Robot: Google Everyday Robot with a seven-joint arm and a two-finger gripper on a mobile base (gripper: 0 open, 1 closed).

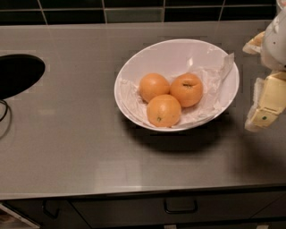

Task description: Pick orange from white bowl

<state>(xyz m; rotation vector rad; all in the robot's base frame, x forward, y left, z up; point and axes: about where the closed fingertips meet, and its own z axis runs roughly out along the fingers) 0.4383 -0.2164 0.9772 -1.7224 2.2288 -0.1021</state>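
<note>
The white bowl (134,71) stands on the grey counter, lined with crumpled white paper, and holds three oranges. The orange (186,89) with the dark elongated stem scar lies at the right of the group. A plain orange (153,86) lies to its left and one with a small green speck (163,110) lies in front. My gripper (249,85) is at the right edge of the view, just right of the bowl. Its yellowish fingers (266,105) stand apart, open and empty.
The grey counter (67,134) has a dark round sink opening (18,74) at the left edge with a thin cable beside it. Dark tiles (134,11) run along the back wall. Drawers with handles (180,206) sit below the front edge.
</note>
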